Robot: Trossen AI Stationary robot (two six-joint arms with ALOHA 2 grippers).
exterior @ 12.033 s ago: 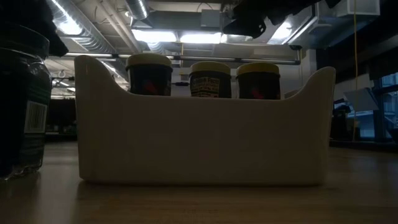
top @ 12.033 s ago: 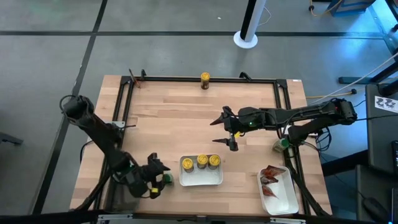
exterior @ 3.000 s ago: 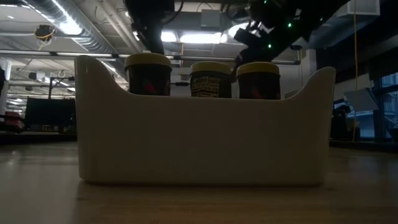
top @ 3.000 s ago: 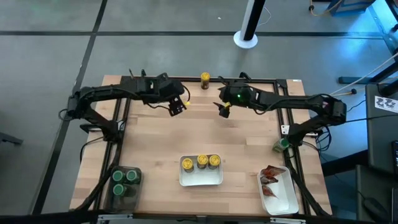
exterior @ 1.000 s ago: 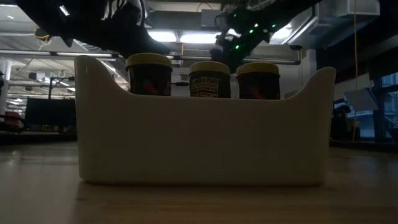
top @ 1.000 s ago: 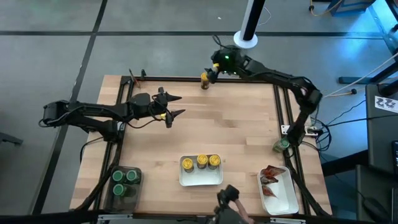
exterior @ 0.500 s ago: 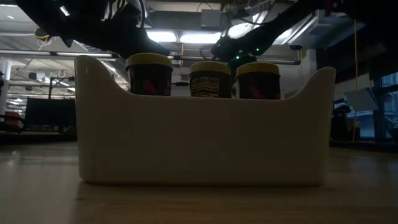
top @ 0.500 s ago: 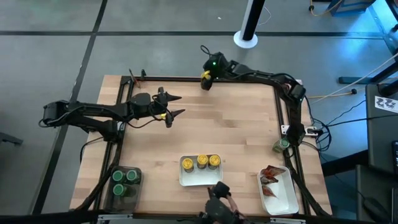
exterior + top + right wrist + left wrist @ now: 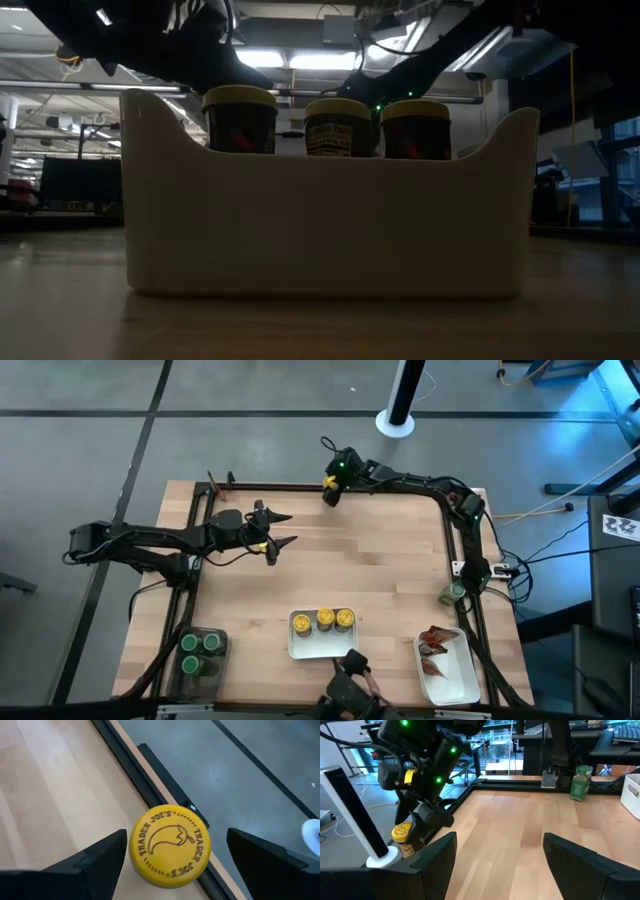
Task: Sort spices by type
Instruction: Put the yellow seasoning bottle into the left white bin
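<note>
**Inspector A:** Where does the target jar sit?

**Inspector B:** The lone yellow-capped jar (image 9: 329, 486) stands upright at the far edge of the table (image 9: 330, 575), against the dark frame rail. In the right wrist view its cap (image 9: 170, 846) lies between the two dark fingers (image 9: 95, 862), with clear space on both sides. The right gripper (image 9: 334, 475) hangs directly over it, spread wide, touching nothing that can be seen.

**Inspector A:** Count of stock?

**Inspector B:** Yellow-capped jars: four. One under the right gripper and three in a row (image 9: 324, 619) inside the white tray (image 9: 322, 648) at the near side; the low view shows the same three (image 9: 337, 126) behind the tray wall (image 9: 320, 220). Green-capped jars: three in the dark bin (image 9: 199, 672) at the near left corner, plus one green-capped jar (image 9: 453, 593) beside the right rail, well apart from either gripper. Red-orange packets (image 9: 434, 646): a small heap in the second white tray (image 9: 455, 682) at the near right; the number cannot be told.

**Inspector A:** The other arm?

**Inspector B:** The left gripper (image 9: 277, 530) is held over bare wood, well to the left of the target jar, fingers parted and empty. Its wrist view looks past its own fingers (image 9: 437, 857) at the right arm above the jar (image 9: 404, 837).

**Inspector A:** Anything else?

**Inspector B:** A dark object (image 9: 350, 678) shows at the near table edge, just beyond the jar tray; what it is cannot be told.
</note>
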